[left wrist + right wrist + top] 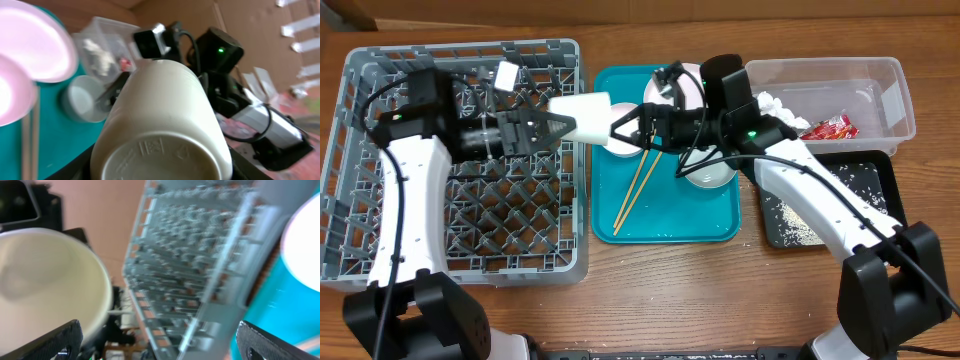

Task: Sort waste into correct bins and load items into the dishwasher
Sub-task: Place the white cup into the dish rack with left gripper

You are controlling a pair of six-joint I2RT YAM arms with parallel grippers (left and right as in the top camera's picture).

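The dish rack (450,215) lies at my left, the big tray (690,215) in the middle with chopsticks (638,187) in front and plate (690,90) behind. A white cup (585,118) hangs between my left gripper (563,122) and right gripper (616,128) over the rack's right edge. At my right, the tub (850,72) holding wrapper (832,127) and tissue (770,103) lies behind the shallow tray (865,215) of rice grains (790,215).

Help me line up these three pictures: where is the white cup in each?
Overhead: the cup is in midair, upper centre, over the rack's right edge.
Left wrist: the cup fills the centre, base toward the camera.
Right wrist: the cup is at the left edge, open mouth showing.
Shared landmark: the teal tray.
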